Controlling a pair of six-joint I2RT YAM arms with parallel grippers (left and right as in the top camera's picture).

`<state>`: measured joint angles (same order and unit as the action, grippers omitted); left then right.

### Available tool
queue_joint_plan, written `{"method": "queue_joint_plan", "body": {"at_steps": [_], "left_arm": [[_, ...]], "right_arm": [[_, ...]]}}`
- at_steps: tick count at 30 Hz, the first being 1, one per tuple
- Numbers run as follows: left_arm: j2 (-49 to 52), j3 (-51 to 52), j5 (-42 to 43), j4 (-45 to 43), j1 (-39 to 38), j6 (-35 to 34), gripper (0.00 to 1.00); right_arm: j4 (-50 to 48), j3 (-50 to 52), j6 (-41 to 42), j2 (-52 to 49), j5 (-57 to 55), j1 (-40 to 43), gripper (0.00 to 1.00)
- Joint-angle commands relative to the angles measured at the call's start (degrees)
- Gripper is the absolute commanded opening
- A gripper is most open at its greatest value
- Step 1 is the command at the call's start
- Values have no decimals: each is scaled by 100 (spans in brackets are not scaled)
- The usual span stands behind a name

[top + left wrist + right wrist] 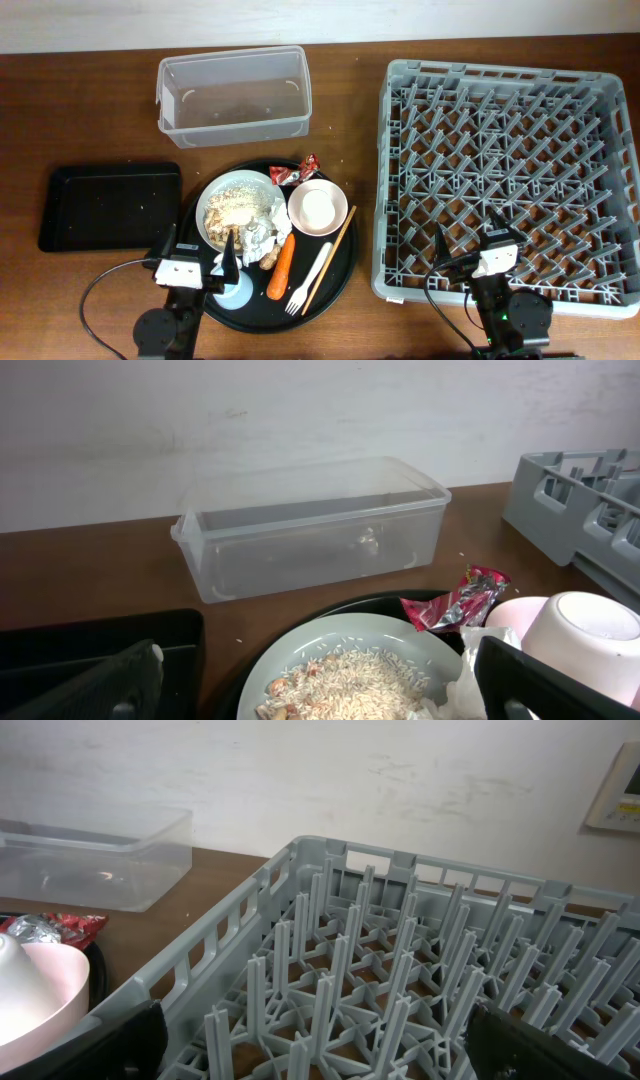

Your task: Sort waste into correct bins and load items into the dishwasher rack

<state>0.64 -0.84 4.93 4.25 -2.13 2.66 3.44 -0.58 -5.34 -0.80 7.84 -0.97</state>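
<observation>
On a round black tray [345, 275] lie a white plate [212, 195] of rice scraps [360, 675], a crumpled tissue [266, 228], a red-and-silver wrapper [296, 172], a pinkish bowl [318, 208] with a white cup [590, 635] in it, a carrot [283, 265], a brown lump [268, 261], a fork [310, 278], a chopstick [331, 258] and a blue cup [236, 293]. My left gripper [198, 250] is open and empty over the plate's near edge. My right gripper [470, 235] is open and empty over the grey rack's [510, 130] front left part.
A clear tub [235, 95] stands behind the round tray. A shallow black rectangular tray [110, 205] lies at the left. Both hold nothing. The rack shows only its pegs. Cables run from both grippers toward the front edge.
</observation>
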Motion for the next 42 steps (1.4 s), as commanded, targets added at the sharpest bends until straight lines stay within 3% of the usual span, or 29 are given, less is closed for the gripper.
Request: {"method": "queue_joint_plan", "body": {"at_steps": [1,32,39,42], "left_arm": [[72,31,20,7,4,109,100],[72,31,22,-2,4,109,99],[74,-50,22,28,4,107,100],[74,-326,22,468,4,107,99]], "right_arm": [[26,26,-2,37,55,-52,98],[24,26,4,37,55,-52,98],[76,-61,734,33,35,-52,98],[306,-306,901,0,57,-52,98]]}}
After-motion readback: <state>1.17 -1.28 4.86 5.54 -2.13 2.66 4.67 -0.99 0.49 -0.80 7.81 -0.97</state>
